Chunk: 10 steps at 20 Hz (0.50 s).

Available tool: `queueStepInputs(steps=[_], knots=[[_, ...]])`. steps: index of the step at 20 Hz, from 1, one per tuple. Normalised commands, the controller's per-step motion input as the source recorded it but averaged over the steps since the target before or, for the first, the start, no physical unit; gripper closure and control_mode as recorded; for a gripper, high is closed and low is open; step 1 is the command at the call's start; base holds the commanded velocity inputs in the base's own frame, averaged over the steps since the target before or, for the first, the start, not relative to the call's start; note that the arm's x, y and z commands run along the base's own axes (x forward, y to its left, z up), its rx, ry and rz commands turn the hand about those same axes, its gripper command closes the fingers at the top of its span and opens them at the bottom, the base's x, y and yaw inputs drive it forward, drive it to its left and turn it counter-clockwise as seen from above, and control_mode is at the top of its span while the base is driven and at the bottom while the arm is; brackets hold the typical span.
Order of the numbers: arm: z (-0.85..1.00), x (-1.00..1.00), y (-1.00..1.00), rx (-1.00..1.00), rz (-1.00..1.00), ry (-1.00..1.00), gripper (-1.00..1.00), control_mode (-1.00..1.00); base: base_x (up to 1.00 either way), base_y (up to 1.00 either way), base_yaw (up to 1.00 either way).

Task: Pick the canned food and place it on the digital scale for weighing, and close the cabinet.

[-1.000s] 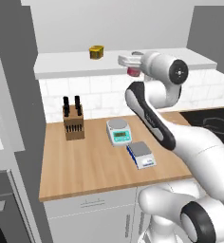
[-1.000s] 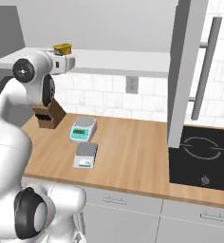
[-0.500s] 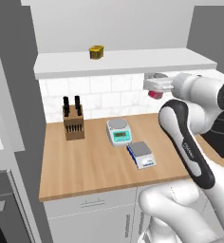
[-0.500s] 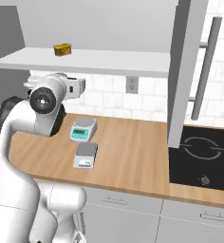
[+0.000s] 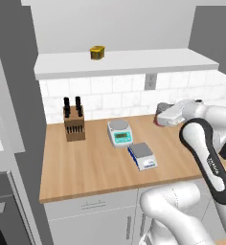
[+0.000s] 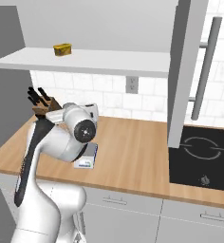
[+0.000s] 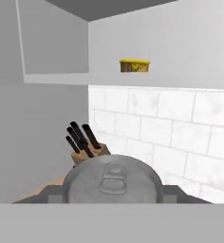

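Reading the left base view from left to right, we see the knife block (image 5: 73,125) at the back left of the wooden counter (image 5: 86,167), just where it stood a second ago, and the squat yellow container (image 5: 97,52) unmoved on the white shelf (image 5: 124,63) above. Next comes the round-plate scale (image 5: 119,132), and in front of it to the right the digital scale (image 5: 142,156), its square grey platform bare. Further right is what has changed: the gripper (image 5: 162,115), which a second ago was up at shelf height and half a second ago had dropped below the shelf, now hangs low over the back right of the counter, well right of both scales. It is pinching the canned food (image 5: 159,116), whose red label shows at the hand's left end; in the hand view the tin's silver top (image 7: 113,184) sits between the fingertips (image 7: 47,193). In the right base view the cabinet (image 6: 189,71) door stands open edge-on above the hob (image 6: 201,156), as before.
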Motion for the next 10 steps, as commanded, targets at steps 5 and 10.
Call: queueStepInputs(steps=[5, 10], knots=[[-0.92, 0.42, -0.35, -0.01, 0.25, 0.02, 1.0, -1.0, 0.0, 0.0, 0.0], [-0.71, 0.54, -0.12, -0.01, 0.24, 0.13, 1.0, -1.0, 0.0, 0.0, 0.0]])
